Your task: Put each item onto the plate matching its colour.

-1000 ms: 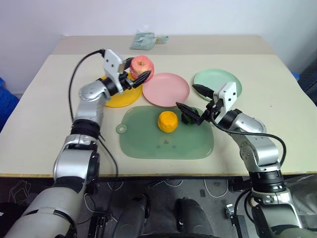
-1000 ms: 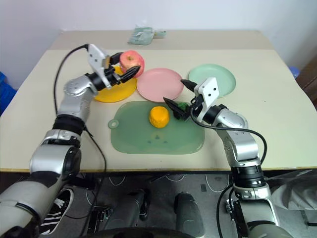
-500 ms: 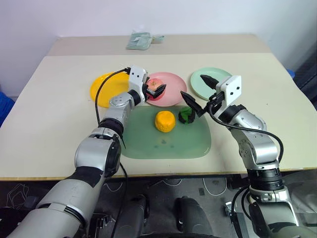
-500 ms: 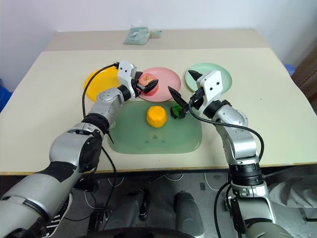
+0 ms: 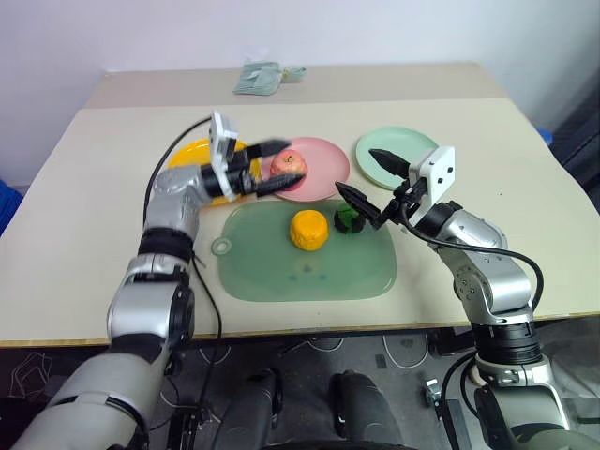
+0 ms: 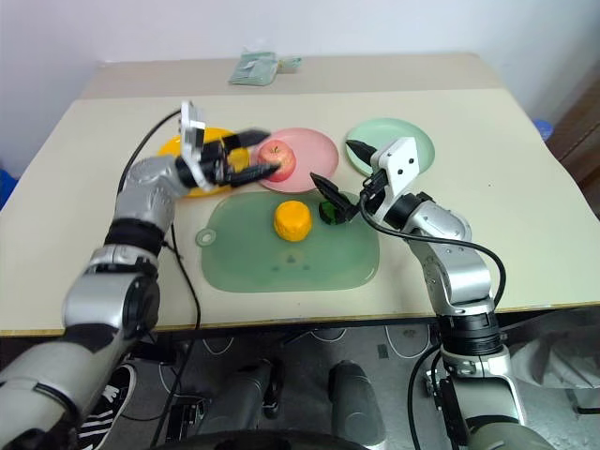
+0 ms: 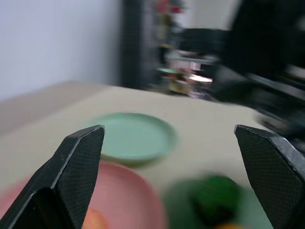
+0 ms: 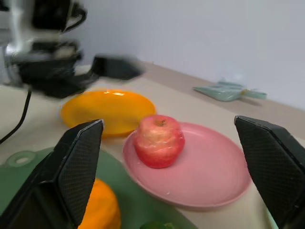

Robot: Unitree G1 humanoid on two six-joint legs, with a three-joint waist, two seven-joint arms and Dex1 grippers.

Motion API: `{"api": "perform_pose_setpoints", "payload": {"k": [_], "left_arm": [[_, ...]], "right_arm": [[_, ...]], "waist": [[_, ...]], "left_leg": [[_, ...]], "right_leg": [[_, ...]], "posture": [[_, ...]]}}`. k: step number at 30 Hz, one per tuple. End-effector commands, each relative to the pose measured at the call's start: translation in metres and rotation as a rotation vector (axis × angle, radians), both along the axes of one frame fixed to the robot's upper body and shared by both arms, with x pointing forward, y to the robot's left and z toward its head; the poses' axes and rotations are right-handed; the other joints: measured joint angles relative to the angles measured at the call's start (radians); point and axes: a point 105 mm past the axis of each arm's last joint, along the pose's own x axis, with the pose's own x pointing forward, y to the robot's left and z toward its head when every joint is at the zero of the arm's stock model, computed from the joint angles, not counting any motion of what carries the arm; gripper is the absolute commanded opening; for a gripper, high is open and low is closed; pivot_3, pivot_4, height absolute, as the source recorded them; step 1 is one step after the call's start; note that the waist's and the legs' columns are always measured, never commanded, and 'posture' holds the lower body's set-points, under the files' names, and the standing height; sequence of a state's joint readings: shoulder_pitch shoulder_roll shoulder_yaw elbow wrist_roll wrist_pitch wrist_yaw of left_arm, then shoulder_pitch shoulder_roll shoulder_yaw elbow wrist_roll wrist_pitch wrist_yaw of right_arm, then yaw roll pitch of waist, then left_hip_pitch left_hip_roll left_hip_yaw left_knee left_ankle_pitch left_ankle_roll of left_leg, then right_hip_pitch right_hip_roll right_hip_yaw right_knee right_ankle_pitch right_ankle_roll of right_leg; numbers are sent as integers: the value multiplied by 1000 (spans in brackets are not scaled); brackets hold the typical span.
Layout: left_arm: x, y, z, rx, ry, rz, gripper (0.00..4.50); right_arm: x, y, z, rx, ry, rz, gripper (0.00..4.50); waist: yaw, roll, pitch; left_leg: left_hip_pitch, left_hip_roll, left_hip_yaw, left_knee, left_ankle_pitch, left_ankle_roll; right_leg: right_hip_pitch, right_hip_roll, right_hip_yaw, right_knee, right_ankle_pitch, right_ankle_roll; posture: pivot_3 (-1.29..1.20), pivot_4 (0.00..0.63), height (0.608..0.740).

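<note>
A beige table (image 5: 94, 187) carries a green mat (image 5: 309, 267), where the orange fruit (image 5: 308, 230) and the green fruit (image 5: 350, 218) are found; the apple (image 5: 292, 162) is seated on the pink plate (image 5: 323, 159). The green fruit lies directly before the right gripper (image 5: 367, 183), whose jaws are spread wide and empty. The left gripper (image 5: 267, 166), just beside the apple, is likewise wide and empty.

A beige table (image 5: 84, 197) carries three round plates in a row: a yellow-orange plate (image 5: 192, 155) on the robot's left, a pink plate (image 5: 323, 164) in the middle and a pale mint green plate (image 5: 389, 150) on the right. Just in front of them lies a translucent green mat (image 5: 309, 267). A folded grey-green cloth (image 5: 260, 77) rests near the far edge
</note>
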State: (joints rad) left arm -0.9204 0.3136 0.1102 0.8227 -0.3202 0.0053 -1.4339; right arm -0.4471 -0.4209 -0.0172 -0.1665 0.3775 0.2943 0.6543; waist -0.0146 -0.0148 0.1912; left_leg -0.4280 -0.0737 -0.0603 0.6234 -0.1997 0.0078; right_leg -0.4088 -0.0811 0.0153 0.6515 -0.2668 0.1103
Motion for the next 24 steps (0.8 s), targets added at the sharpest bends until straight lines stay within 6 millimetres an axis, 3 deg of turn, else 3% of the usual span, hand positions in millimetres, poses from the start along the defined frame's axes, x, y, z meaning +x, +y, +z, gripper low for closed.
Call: {"api": "perform_pose_setpoints", "payload": {"k": [1, 7, 12, 20, 24], "left_arm": [[-12, -14, 1, 32, -40, -71, 4445], [-11, -35, -18, 112, -113, -29, 4445], [-9, -41, -28, 123, -121, -11, 4445], [-9, -48, -52, 207, -78, -29, 4445], [-9, -46, -61, 251, -105, -6, 3176]], "right_arm": [[-18, 17, 10, -58, -52, 129, 4500], [-34, 16, -6, -159, -29, 228, 4500], [-42, 15, -19, -194, -21, 247, 4500], [-36, 5, -26, -194, -20, 186, 4500], [-34, 6, -26, -193, -23, 176, 4500]], "waist": [[7, 0, 0], [27, -1, 0], [25, -1, 0], [27, -1, 0], [26, -1, 0]], "left_leg": [[0, 0, 0, 0, 0, 0], [-2, 0, -1, 5, -1, 2], [-2, 0, -1, 5, -1, 2], [-2, 0, 0, 5, -1, 2], [-2, 0, 0, 6, -1, 2]], "right_leg": [[0, 0, 0, 0, 0, 0], [1, -1, -1, 0, 0, 0], [1, -1, 0, 0, 0, 0], [0, 0, 0, 0, 0, 0], [1, -1, 0, 0, 0, 0]], "posture": [[0, 150, 740], [0, 150, 740], [0, 150, 740], [0, 150, 740], [0, 150, 740]]}}
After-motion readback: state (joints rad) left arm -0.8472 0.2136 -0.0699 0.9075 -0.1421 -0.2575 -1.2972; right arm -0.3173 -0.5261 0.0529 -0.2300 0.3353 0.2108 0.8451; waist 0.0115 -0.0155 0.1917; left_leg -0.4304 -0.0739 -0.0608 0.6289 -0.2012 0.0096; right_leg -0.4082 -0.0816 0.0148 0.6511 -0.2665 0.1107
